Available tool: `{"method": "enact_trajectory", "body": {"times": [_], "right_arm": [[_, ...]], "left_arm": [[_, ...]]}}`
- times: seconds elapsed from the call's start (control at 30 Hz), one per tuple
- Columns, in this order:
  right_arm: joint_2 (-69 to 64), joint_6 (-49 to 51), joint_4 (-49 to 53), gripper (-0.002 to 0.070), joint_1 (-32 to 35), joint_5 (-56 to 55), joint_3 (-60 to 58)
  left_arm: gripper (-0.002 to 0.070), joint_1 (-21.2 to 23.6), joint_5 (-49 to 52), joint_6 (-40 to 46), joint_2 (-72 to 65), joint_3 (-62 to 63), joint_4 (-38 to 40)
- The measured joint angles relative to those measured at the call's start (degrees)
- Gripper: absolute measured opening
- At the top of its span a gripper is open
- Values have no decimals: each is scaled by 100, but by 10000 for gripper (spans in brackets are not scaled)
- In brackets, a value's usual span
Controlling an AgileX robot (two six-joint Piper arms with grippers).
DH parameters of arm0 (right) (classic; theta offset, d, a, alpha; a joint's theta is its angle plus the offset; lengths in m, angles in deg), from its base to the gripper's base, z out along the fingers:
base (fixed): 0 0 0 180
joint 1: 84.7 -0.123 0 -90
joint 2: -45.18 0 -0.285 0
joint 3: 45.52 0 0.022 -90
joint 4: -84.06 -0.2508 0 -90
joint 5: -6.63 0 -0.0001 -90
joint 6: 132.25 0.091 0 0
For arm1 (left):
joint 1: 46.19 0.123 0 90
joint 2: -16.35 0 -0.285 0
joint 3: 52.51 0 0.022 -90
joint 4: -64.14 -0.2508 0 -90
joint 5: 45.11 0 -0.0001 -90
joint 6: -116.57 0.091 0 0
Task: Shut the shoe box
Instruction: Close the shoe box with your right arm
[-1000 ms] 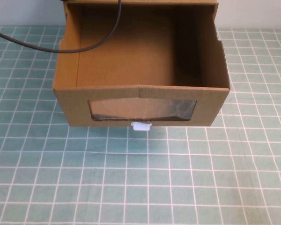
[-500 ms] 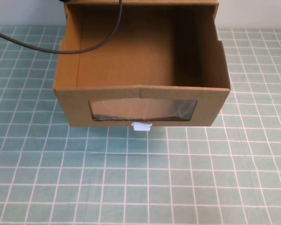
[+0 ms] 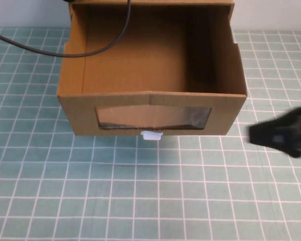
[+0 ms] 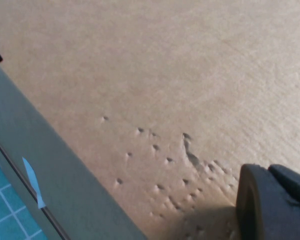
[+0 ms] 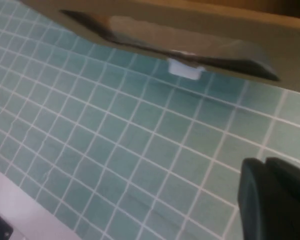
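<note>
The near stretch of the worktop (image 3: 140, 201) is a green mat ruled in a white grid. At its right edge the right gripper (image 3: 283, 134) reaches in as a dark, blurred shape, hovering just beside the front right corner of the shoe box (image 3: 150, 95) — near it, but apart from it. Whether its fingers are parted or closed cannot be told from either view. The right wrist view looks across the mat at the box's front, where the white pull tab (image 5: 186, 69) hangs below the clear window (image 5: 175, 45).

Behind that, in the middle of the worktop, the box's drawer stands pulled well out toward the robot, its brown inside bare and open to the high camera. The window (image 3: 153, 116) spans most of the front panel, and the tab (image 3: 151, 134) sits just under it, at the panel's lower edge.

Farther back, a black cable (image 3: 90, 50) curves across the drawer's left wall and runs off to the left. The left gripper (image 4: 272, 202) shows only in its own wrist view — probably close to a dimpled cardboard face (image 4: 165, 75); its finger state cannot be told.
</note>
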Motion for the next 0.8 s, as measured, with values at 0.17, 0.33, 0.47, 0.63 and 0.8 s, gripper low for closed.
{"method": "enact_trajectory", "body": {"times": [0.17,0.33,0.47,0.63,0.8], "right_arm": [[-675,520,521,-11,-1511,-873,478],[-1508,687,756,-11,-2069,-1333,1012],[-2145,696,860,-11,-2072,-1475,1496],[-2617,712,1047,-11,-2072,-1581,1995],[-3010,712,1124,-11,-2072,-1571,2528]], "left_arm": [[-5,0,0,-14,0,0,-2],[-5,0,0,-27,0,0,-2],[-5,0,0,-39,0,0,-2],[-5,0,0,-39,0,0,-2],[-5,-4,0,-50,0,4,-12]]}}
